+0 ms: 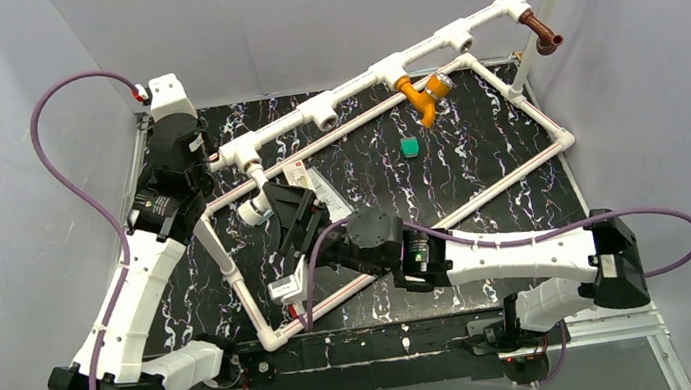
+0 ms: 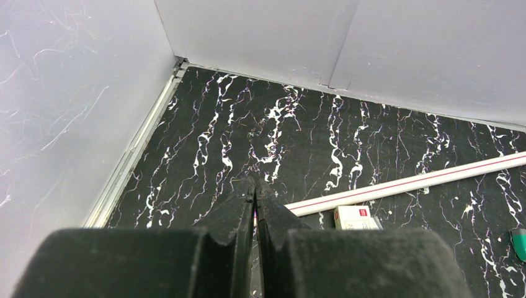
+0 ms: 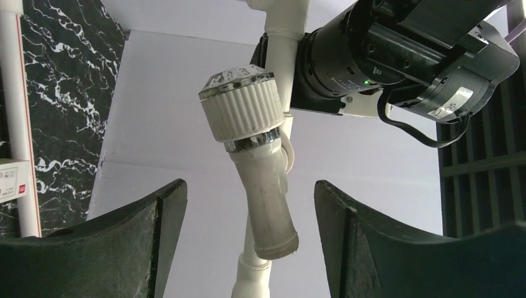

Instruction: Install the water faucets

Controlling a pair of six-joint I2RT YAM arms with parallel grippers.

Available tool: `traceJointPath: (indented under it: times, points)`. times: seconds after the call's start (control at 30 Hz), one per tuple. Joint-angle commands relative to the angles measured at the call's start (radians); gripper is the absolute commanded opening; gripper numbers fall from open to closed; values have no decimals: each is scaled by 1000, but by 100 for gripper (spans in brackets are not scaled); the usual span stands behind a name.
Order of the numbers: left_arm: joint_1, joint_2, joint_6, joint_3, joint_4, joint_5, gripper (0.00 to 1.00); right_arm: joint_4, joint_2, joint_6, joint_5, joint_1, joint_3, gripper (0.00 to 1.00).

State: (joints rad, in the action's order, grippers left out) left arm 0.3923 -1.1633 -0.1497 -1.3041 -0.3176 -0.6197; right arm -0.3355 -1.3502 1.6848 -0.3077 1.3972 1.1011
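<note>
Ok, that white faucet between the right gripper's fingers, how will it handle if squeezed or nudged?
Probably stiff: the white faucet looks like hard moulded plastic, so the open right gripper should not deform it. Its smooth round body may slip, while the ribbed knob offers better purchase. Seemingly seated in the pipe frame, it would likely swivel rather than fall.

Black table [image 1: 495, 135] (pipe frame [image 1: 358, 86], teal piece [image 1: 410, 147])
</note>
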Motion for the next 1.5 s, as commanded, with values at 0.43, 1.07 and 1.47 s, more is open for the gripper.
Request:
traceJointPath:
  times: [0.43, 1.07, 1.47]
  points:
    - [54, -111, -14, 142, -335, 93, 3, -159, -58, -2, 1, 7, 48, 60]
    - [56, -110, -12, 141, -339, 84, 3, -615, -120, -682, -134, 59, -22, 1]
    - [56, -115, -14, 141, -337, 87, 3, -770, -167, -1462, -393, 60, -22, 1]
